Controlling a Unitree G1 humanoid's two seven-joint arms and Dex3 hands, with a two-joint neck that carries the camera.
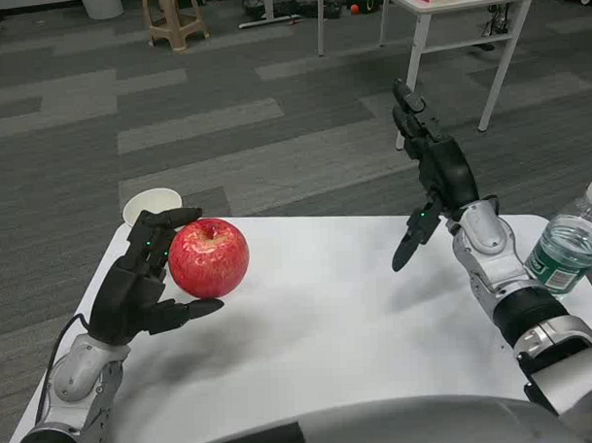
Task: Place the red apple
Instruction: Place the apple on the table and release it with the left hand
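Now the left robot hand (143,285) grasps the red apple (209,258) at the left of the frame over the white desk (338,317), round, firm, smooth and likely slippery, best cupped around its sides, while the right robot hand (433,178) is released.

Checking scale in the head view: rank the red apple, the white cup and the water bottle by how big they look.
1. Water bottle, looks largest, even cut by the picture's edge.
2. Red apple, second largest.
3. White cup, smallest, partly hidden behind the left hand.
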